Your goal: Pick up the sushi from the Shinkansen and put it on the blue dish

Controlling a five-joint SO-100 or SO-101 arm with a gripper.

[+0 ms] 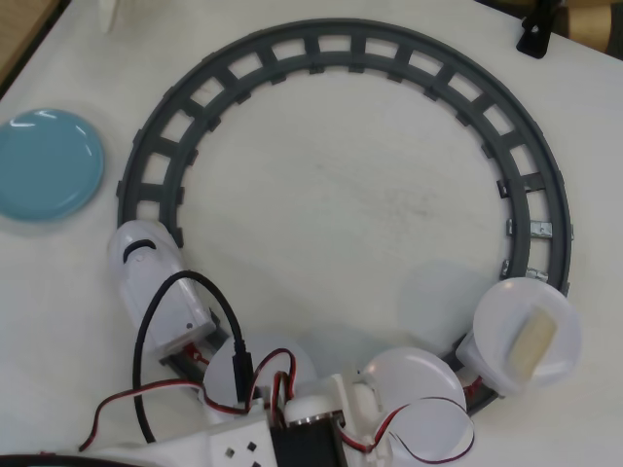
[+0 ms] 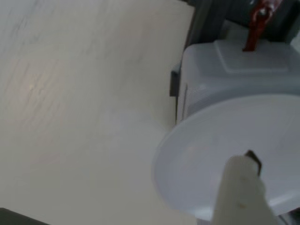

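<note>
Overhead view: the sushi [image 1: 532,342] rides the Shinkansen's [image 1: 156,282] rear white plate [image 1: 496,321], far right of the claw [image 2: 243,187], whose state is unclear; a mistimed reach could knock it off.

You are looking down on a white table [image 1: 341,195] whose top fills nearly all of the overhead view. Its surface is matt, with faint grey scuffs and smudges near the middle. The light is soft and even, and the shadows it throws on the top are pale and blurred. At the top left corner you see the table's edge cut across, and beyond it a strip of brown wooden surface [image 1: 21,34]. At the top right corner a black clamp [image 1: 537,34] sits at the table's edge. In the wrist view the same pale tabletop [image 2: 84,93] looks cream, with faint streaks.
</note>
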